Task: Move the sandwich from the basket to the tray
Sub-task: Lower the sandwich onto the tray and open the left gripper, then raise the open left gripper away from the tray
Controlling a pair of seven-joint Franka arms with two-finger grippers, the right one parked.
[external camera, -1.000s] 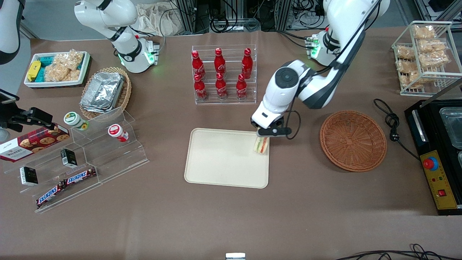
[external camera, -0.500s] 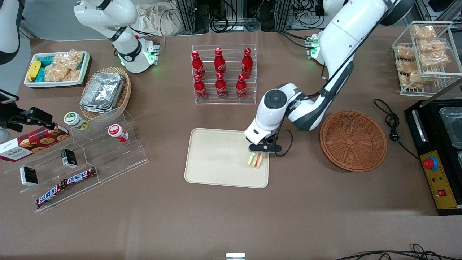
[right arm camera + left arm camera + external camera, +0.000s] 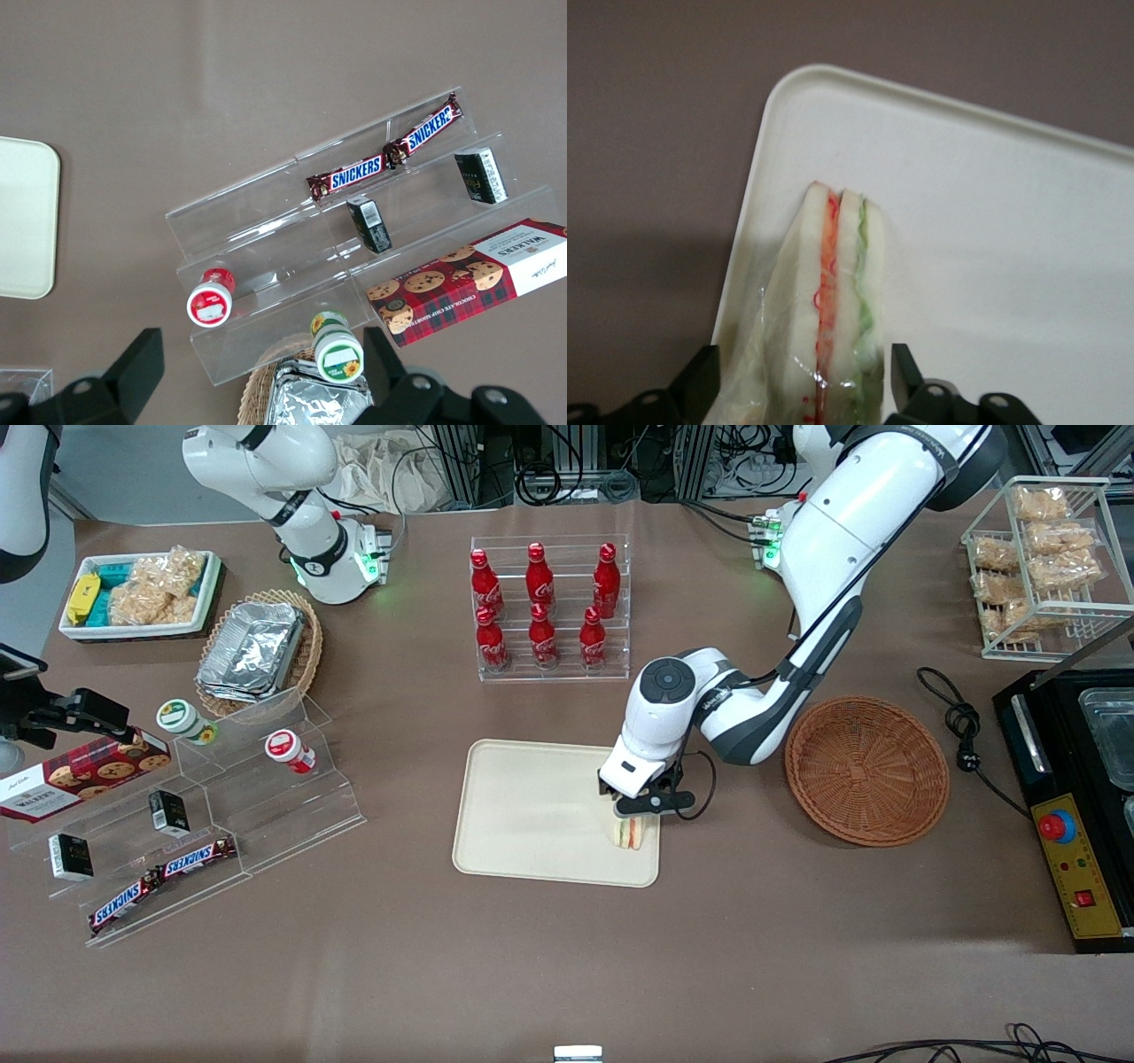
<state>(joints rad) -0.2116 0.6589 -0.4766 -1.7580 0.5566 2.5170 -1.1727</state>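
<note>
Sandwich (image 3: pixel 630 833): wrapped wedge, white bread with red and green filling; I have it over the tray's edge strip toward the working arm's end, near the corner closest to the front camera. Whether its base touches the tray I cannot tell.
Gripper (image 3: pixel 634 816): left arm's, directly above the sandwich, fingers closed onto its wrapped sides, one finger (image 3: pixel 700 385) on each flank in the wrist view.
Tray (image 3: pixel 532 815): flat cream rectangle with a low rim, otherwise bare.
Basket (image 3: pixel 866 769): reddish-brown wicker, nothing in it, well apart from the tray toward the working arm's end.
Step in hand: setting the sandwich down. I judge the task nearly done.
How I would do it well: lower until the base sits flat inside the rim, not on it. The wedge is close to the edge, so I would nudge it slightly toward the tray's middle first. Then I would open gently so the clear wrap does not cling to a finger and tip the wedge, and lift straight up.
Surface: brown table covering, matte and even.
Room: rack of red cola bottles (image 3: pixel 542 607) farther from the front camera than the tray; clear stepped display (image 3: pixel 221 815) with snack bars and jars toward the parked arm's end.
</note>
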